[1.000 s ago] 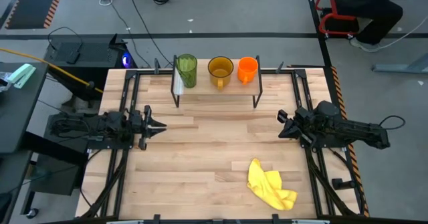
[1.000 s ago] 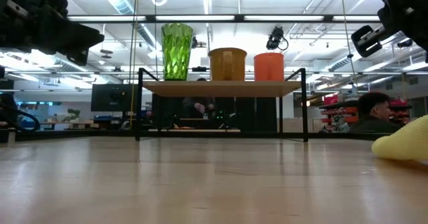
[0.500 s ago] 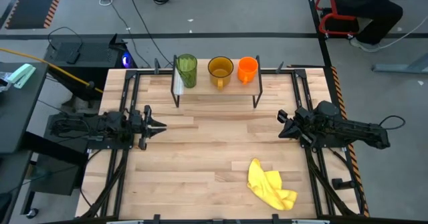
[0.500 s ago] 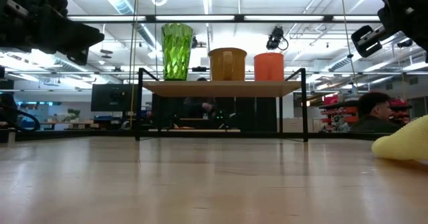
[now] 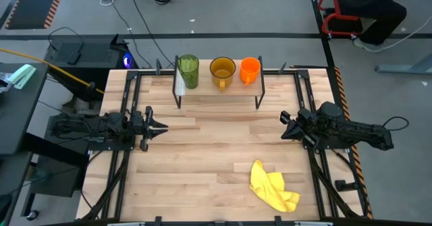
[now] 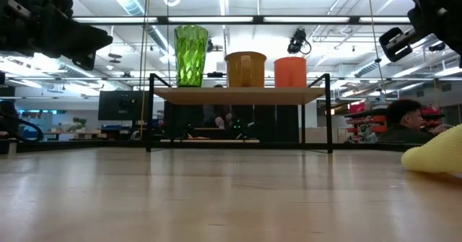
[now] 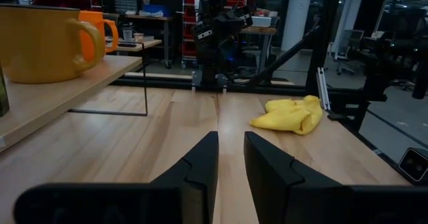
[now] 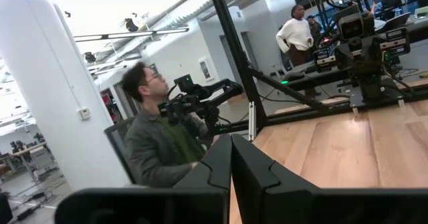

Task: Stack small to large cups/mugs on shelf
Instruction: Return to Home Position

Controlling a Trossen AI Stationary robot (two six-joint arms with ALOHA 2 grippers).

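The orange cup [image 5: 250,68], yellow mug [image 5: 222,69] and green tumbler [image 5: 188,71] are standing in a row on the shelf [image 5: 217,93], well apart from both arms. The left pincer [image 5: 160,126], nearer the green tumbler, is seemingly showing a narrow gap; the right pincer [image 5: 285,126] is sitting pressed together, empty.

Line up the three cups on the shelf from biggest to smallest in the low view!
1. green tumbler, tallest.
2. yellow mug, shorter but widest.
3. orange cup, smallest, just under the mug.
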